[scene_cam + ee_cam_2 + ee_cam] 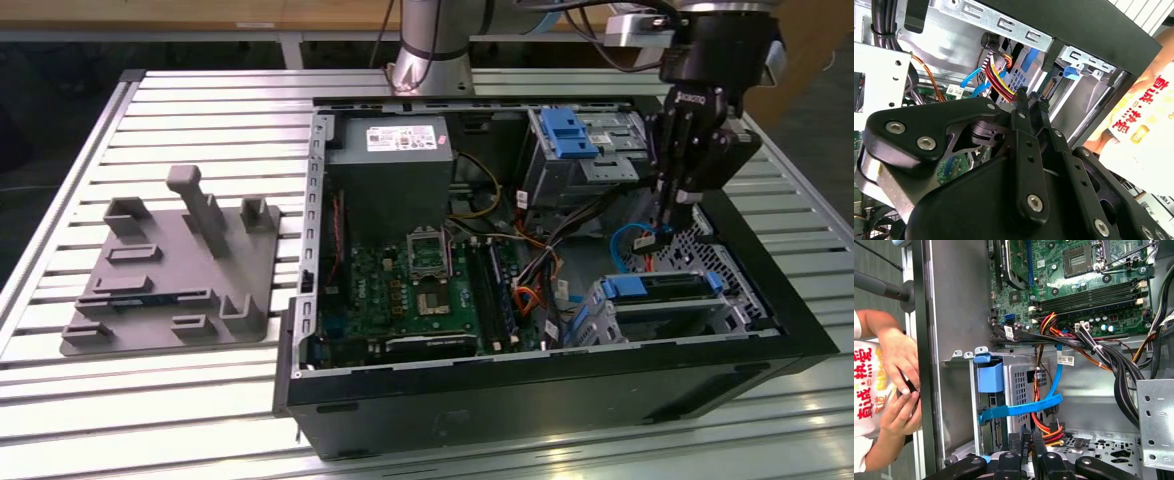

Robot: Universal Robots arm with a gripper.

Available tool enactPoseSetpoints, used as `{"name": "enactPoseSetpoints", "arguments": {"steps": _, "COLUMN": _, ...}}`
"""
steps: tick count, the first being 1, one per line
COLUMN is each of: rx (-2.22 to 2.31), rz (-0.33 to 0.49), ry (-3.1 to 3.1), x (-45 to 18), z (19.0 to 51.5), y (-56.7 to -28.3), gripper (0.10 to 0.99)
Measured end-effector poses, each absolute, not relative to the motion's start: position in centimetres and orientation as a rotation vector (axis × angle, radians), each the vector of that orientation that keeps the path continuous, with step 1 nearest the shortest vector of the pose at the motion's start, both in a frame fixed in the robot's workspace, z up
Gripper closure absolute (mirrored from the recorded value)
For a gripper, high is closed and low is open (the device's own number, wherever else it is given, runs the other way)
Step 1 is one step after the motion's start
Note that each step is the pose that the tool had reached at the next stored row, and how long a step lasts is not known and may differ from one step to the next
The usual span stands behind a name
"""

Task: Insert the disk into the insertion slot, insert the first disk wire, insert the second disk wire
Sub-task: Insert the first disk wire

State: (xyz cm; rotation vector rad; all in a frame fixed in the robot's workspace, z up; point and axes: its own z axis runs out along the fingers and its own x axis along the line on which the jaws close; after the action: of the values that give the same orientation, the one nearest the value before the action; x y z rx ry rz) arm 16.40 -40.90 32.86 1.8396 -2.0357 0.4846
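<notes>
Risking a cocked plug [1048, 89]: the stiff red-yellow wires [996, 75] could twist it in my grip, so it jams at the disk's socket or slips free. My fingers [1021, 117] are nearly together, pinching that black plug; gripper [671, 215] is close to the slot [687, 318]. Disk [663, 285] sits in the slot. Blue cable [1026, 407] crosses the slot's side and could snag. A person's hands [901, 385] are outside the case [534, 400], past the slot.
</notes>
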Motion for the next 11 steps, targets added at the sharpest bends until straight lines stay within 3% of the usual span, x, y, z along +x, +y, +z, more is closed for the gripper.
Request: {"name": "enactPoseSetpoints", "arguments": {"steps": 11, "rx": 1.85, "rz": 0.487, "ry": -2.028, "x": 16.38, "z": 32.75, "y": -40.84, "gripper": 0.867}}
